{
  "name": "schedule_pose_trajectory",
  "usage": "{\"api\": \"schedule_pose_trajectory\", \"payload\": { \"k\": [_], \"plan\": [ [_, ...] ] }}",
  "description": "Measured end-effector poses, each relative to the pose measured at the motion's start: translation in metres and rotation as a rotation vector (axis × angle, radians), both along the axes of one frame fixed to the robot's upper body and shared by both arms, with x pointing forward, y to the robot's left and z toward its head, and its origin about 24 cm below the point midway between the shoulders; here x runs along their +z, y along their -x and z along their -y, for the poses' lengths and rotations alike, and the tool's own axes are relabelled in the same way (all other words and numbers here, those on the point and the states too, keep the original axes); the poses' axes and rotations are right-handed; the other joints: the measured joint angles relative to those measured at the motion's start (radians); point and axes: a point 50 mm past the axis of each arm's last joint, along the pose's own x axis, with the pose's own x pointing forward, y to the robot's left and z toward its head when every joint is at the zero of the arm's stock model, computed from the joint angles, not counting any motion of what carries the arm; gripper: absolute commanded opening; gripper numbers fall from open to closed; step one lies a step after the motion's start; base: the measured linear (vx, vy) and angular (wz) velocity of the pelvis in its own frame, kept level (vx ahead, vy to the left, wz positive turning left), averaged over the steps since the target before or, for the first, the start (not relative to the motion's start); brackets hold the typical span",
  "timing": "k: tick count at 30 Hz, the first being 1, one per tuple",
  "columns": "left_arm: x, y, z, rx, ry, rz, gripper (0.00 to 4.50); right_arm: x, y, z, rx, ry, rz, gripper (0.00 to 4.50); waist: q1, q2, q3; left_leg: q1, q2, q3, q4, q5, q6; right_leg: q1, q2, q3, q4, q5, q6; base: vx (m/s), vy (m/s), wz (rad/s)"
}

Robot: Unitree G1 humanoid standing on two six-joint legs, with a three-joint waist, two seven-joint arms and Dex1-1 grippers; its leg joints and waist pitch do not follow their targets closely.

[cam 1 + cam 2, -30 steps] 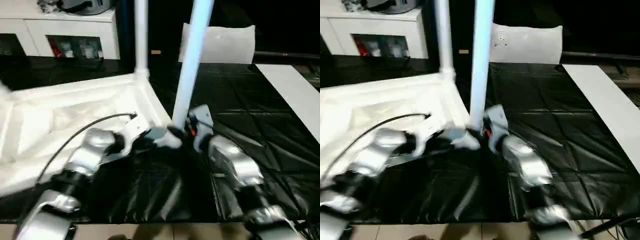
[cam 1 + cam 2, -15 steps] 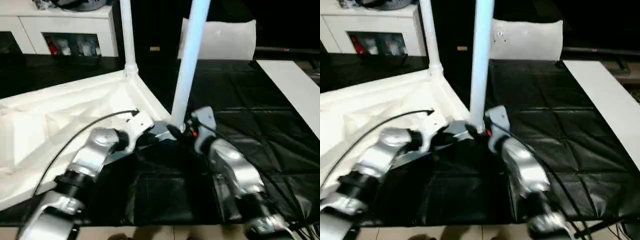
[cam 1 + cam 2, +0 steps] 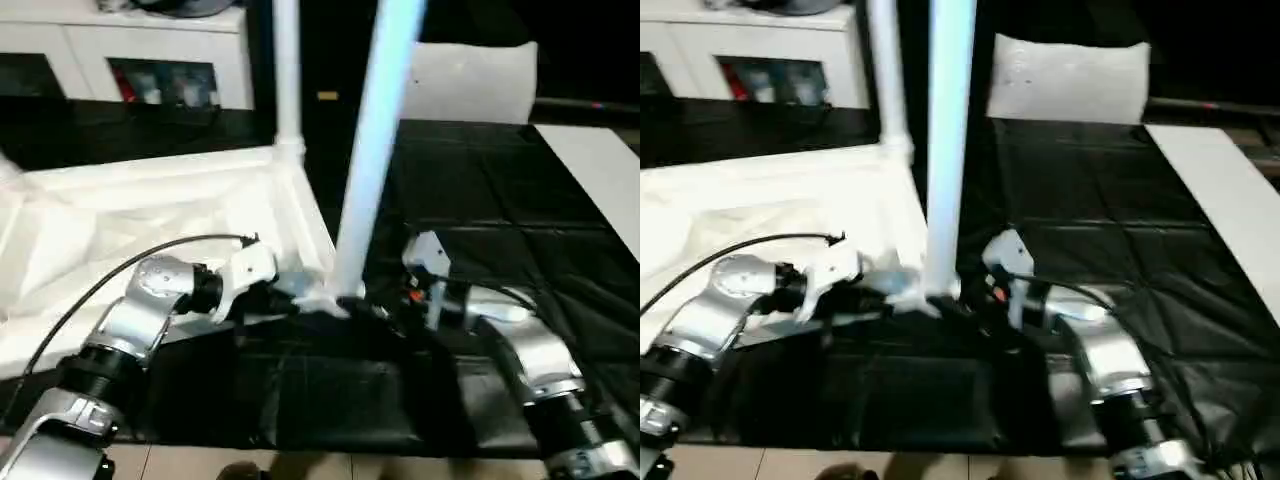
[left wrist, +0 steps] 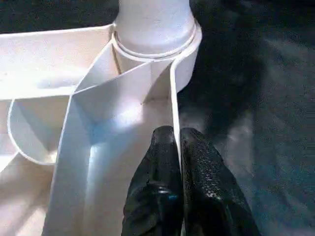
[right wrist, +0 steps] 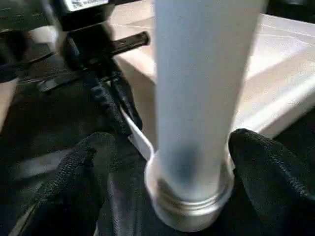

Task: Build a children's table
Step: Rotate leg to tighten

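Observation:
The children's table (image 3: 150,215) lies upside down on the black-covered work table, ribbed underside up. One white leg (image 3: 287,70) stands in the far corner socket. Another leg (image 3: 375,150) stands in the near corner socket (image 5: 189,196). My left gripper (image 4: 178,142) is shut on the thin rim wall of the table top (image 4: 123,98), just short of that socket. My right gripper (image 5: 170,142) is open around the base of the near leg (image 5: 202,88), with one finger (image 5: 83,162) on each side and a gap to the leg on both sides.
A white cabinet (image 3: 150,60) stands at the back left. A white panel (image 3: 470,85) leans at the back, and a white board (image 3: 600,170) lies at the right. The black cover (image 3: 520,230) spreads right of the leg. Light floor shows past the front edge.
My right gripper has opened its fingers off the near leg, and its forearm has swung out to the right. The left gripper keeps its grip on the rim. The camera has shifted.

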Motion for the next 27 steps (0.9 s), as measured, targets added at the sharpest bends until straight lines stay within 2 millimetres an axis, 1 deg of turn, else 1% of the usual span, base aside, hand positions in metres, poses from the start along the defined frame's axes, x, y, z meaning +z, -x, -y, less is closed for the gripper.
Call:
{"api": "schedule_pose_trajectory", "payload": {
  "k": [3,4,6,7,9,10,12,13,14,16,18,19,20,24,27],
  "plan": [
    [0.0000,0.0018,-0.0001,-0.063,-0.008,-0.014,0.00,-0.0005,0.0016,0.0002,0.076,0.016,-0.017,3.64,0.014,0.000,0.000,0.000,0.000,0.000,0.002,0.000,0.000,0.000,-0.001,-0.001,0.001,0.000,0.000,0.000,0.000,0.00],
    [0.0001,0.0026,0.0001,-0.082,-0.011,-0.019,0.00,-0.0007,0.0021,-0.0012,0.104,0.020,-0.024,3.64,0.016,0.000,0.000,0.000,0.000,0.000,0.002,0.000,0.000,0.001,-0.001,-0.001,0.002,0.000,0.000,0.000,0.000,0.00],
    [0.0000,0.0045,0.0006,-0.115,-0.012,-0.030,0.00,0.0011,0.0021,-0.0032,0.147,0.019,-0.027,3.40,0.019,0.000,0.000,-0.001,0.000,0.000,0.003,0.001,0.000,0.001,-0.003,-0.003,0.002,0.000,0.000,0.000,0.000,0.00],
    [0.0001,0.0052,0.0006,-0.129,-0.014,-0.033,0.00,0.0021,0.0024,-0.0039,0.166,0.015,-0.029,3.40,0.020,0.000,0.000,-0.002,0.000,0.000,0.003,0.001,0.001,0.001,-0.004,-0.005,0.002,0.000,0.000,0.000,0.000,0.00],
    [0.0008,0.0065,0.0010,-0.162,-0.019,-0.032,0.00,0.0032,0.0037,-0.0052,0.211,0.015,-0.039,3.20,0.021,-0.001,0.000,-0.005,0.000,0.000,0.004,0.002,0.003,0.001,-0.006,-0.009,0.002,0.000,0.000,0.000,0.000,0.00],
    [0.0009,0.0070,0.0014,-0.173,-0.020,-0.033,0.00,0.0028,0.0045,-0.0053,0.224,0.018,-0.044,3.20,0.022,-0.001,0.000,-0.005,0.000,0.000,0.004,0.003,0.003,0.001,-0.008,-0.010,0.002,0.000,0.000,0.000,0.000,0.00],
    [0.0012,0.0078,0.0019,-0.193,-0.023,-0.032,0.00,0.0018,0.0062,-0.0061,0.250,0.022,-0.057,2.97,0.025,-0.001,0.000,-0.007,0.000,0.000,0.005,0.004,0.005,0.001,-0.009,-0.012,0.002,0.000,0.000,0.000,0.000,0.00],
    [0.0013,0.0080,0.0019,-0.201,-0.025,-0.032,0.00,0.0017,0.0065,-0.0061,0.255,0.022,-0.059,2.97,0.025,-0.001,0.000,-0.008,0.000,0.000,0.006,0.004,0.006,0.001,-0.010,-0.012,0.002,0.000,0.000,0.000,0.000,0.00],
    [0.0014,0.0082,0.0021,-0.208,-0.028,-0.033,0.00,0.0015,0.0069,-0.0060,0.262,0.022,-0.063,2.78,0.026,-0.001,0.000,-0.008,0.000,0.000,0.006,0.004,0.006,0.001,-0.010,-0.012,0.003,0.000,0.000,0.000,0.000,0.00],
    [0.0015,0.0087,0.0024,-0.224,-0.033,-0.032,0.00,0.0013,0.0075,-0.0056,0.274,0.025,-0.071,2.72,0.027,-0.002,0.000,-0.008,0.000,0.000,0.007,0.004,0.007,0.001,-0.011,-0.013,0.003,0.000,0.000,0.000,0.000,0.00],
    [0.0013,0.0089,0.0022,-0.240,-0.038,-0.038,0.00,0.0006,0.0071,-0.0057,0.291,0.027,-0.087,2.48,0.028,-0.002,0.000,-0.008,0.000,0.000,0.007,0.005,0.007,0.001,-0.011,-0.013,0.004,0.000,0.000,0.000,0.000,0.00],
    [0.0014,0.0089,0.0023,-0.243,-0.039,-0.039,0.00,-0.0002,0.0073,-0.0057,0.293,0.028,-0.093,2.48,0.029,-0.002,0.000,-0.008,0.000,0.000,0.007,0.005,0.007,0.001,-0.012,-0.014,0.004,0.000,0.000,0.000,0.000,0.00],
    [0.0015,0.0091,0.0021,-0.248,-0.041,-0.042,0.00,-0.0007,0.0075,-0.0062,0.296,0.028,-0.096,2.30,0.030,-0.002,0.000,-0.008,0.000,0.001,0.007,0.005,0.007,0.001,-0.012,-0.014,0.004,0.000,0.000,0.000,0.000,0.00],
    [0.0017,0.0092,0.0017,-0.257,-0.042,-0.043,0.00,-0.0009,0.0077,-0.0065,0.297,0.027,-0.101,2.06,0.032,-0.003,0.000,-0.008,0.000,0.001,0.007,0.005,0.007,0.001,-0.012,-0.014,0.004,0.000,0.000,0.000,0.000,0.00],
    [0.0017,0.0090,0.0013,-0.253,-0.040,-0.046,0.00,-0.0010,0.0076,-0.0071,0.293,0.020,-0.114,1.99,0.032,-0.003,0.000,-0.008,0.000,0.001,0.007,0.005,0.007,0.001,-0.012,-0.014,0.004,0.000,0.000,0.000,0.000,0.00]
  ]
}}
